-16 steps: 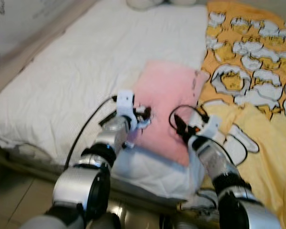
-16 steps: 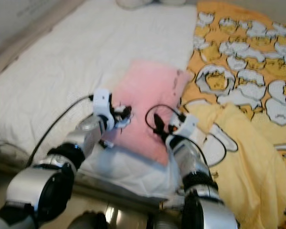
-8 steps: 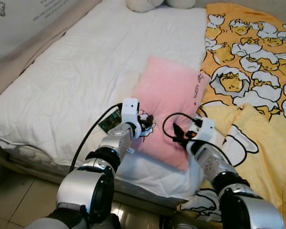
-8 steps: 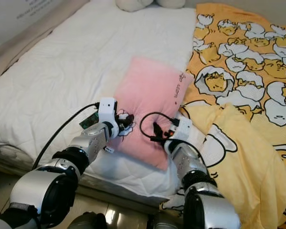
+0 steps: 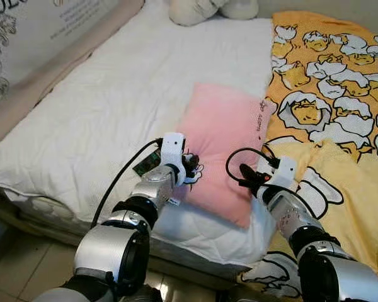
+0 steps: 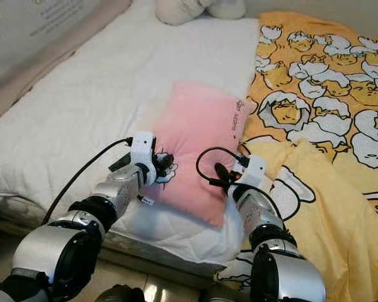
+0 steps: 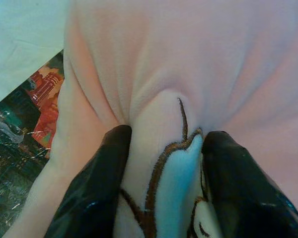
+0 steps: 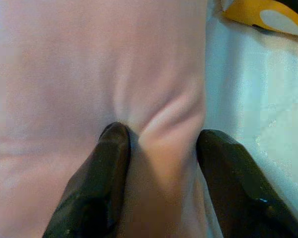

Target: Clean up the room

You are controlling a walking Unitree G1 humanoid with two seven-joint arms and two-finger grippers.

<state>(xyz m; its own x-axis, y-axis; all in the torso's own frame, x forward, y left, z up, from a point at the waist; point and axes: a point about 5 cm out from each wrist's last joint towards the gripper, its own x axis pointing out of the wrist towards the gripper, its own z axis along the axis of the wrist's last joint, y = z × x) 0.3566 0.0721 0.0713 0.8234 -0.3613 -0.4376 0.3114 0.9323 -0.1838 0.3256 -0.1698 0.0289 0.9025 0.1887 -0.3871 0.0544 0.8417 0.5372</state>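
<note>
Soft pink rectangular fabric pillow (image 5: 223, 148) lies on white quilted bed (image 5: 101, 113), long axis running away from robot. Left end effector (image 5: 190, 167) pinches near-left corner; right end effector (image 5: 244, 174) pinches near-right edge. Both clamped on fabric, equally near.

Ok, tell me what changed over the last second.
Little changed. The view shifted, so the camera moved. Both grippers, left gripper and right gripper, stay pinched on the left and right sides of the pink pillow, which lies where it was on the white bed beside the yellow blanket.
</note>
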